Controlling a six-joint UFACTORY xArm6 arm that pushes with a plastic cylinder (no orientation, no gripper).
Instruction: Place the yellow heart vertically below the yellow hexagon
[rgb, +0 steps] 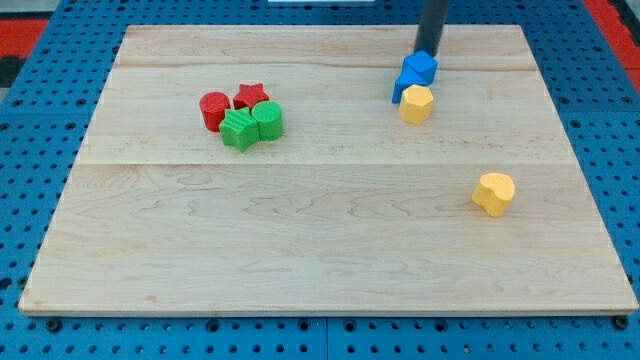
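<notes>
A pale wooden tabletop (320, 240) is lying on a blue pegboard surface (30, 150), with red showing at the view's top corners. My tip (427, 51) is coming down from the view's top edge as a dark rod, and there is no gripper on it, so nothing is opening or closing.

Just below my tip a blue block (421, 67) of cube-like shape is sitting, touching or nearly touching it, and a second blue block (404, 84) is pressing against that one toward the view's lower left. The yellow hexagon (416, 103) is resting right below these two, touching the blue pair, so both blue blocks are standing between my tip and the hexagon.

Well away to the view's left of my tip, four blocks are huddling together: a red cylinder (214, 109), a red star (251, 96), a green star-like block (238, 130) and a green round block (267, 120).

The yellow heart (494, 193) is lying alone, well below my tip and off to the view's right of it, lower and further right than the hexagon. It is showing a lobed top face with darker sides.
</notes>
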